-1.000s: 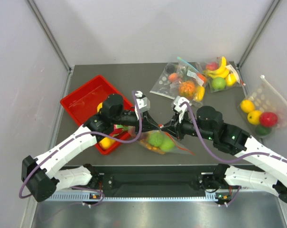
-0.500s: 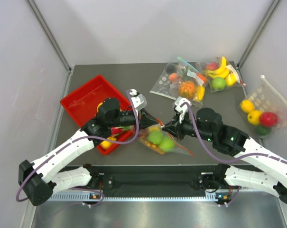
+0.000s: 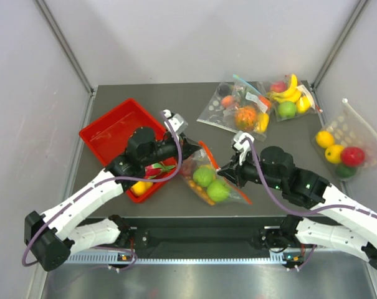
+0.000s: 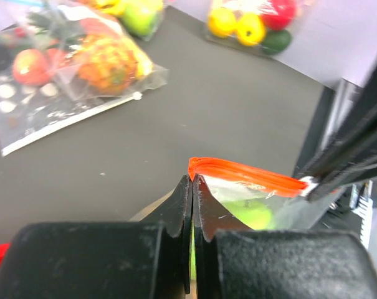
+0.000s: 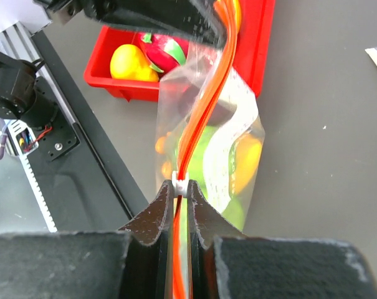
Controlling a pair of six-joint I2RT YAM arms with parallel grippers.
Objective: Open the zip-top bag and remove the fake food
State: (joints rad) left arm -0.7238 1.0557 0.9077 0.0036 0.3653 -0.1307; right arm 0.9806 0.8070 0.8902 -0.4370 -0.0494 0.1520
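Observation:
The zip-top bag [image 3: 214, 184] lies at the table's front centre, held up between both grippers, with its orange-red zip strip [image 3: 212, 154] stretched between them. Two green apples [image 3: 205, 177] and orange pieces show through the plastic. My left gripper [image 3: 191, 148] is shut on the strip's far-left end, as the left wrist view shows [image 4: 193, 179]. My right gripper [image 3: 229, 172] is shut on the white zip slider [image 5: 182, 185] partway along the strip. The strip [image 5: 208, 109] runs from there toward the left gripper.
A red tray [image 3: 107, 134] at the left holds a yellow fruit [image 5: 128, 62] and a pink dragon fruit [image 5: 170, 52]. Other filled bags lie at the back centre [image 3: 235, 112], back right [image 3: 288, 96] and right edge [image 3: 344, 149].
The grippers have drawn apart: left toward the back left, right toward the front right. The zip strip is now stretched between them and the bag has shifted and turned.

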